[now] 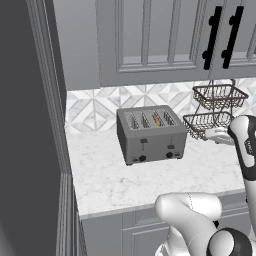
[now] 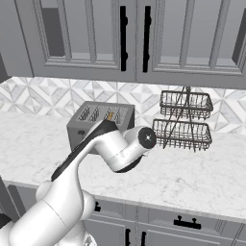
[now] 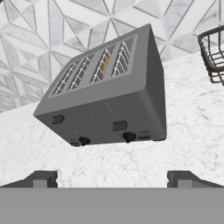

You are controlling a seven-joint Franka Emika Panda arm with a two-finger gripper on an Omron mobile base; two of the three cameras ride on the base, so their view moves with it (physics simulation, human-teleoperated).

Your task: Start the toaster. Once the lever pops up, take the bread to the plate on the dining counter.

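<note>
The grey four-slot toaster (image 1: 151,136) (image 2: 93,121) (image 3: 105,109) stands on the white worktop against the tiled wall. A tan slice of bread (image 1: 157,120) (image 2: 110,115) (image 3: 105,64) sits low in its third slot from the left. Both small dark levers (image 3: 119,126) are on the front face above the black knobs (image 3: 128,137). My gripper (image 3: 112,179) is open and empty. It hangs in front of the toaster and a little to its right, well short of it, and faces its front. The plate and the dining counter are out of view.
A two-tier wire basket rack (image 1: 215,107) (image 2: 185,120) (image 3: 214,57) stands right of the toaster. Grey wall cabinets (image 1: 150,40) hang overhead. A tall dark panel (image 1: 25,125) closes off the worktop (image 1: 110,180) on the left.
</note>
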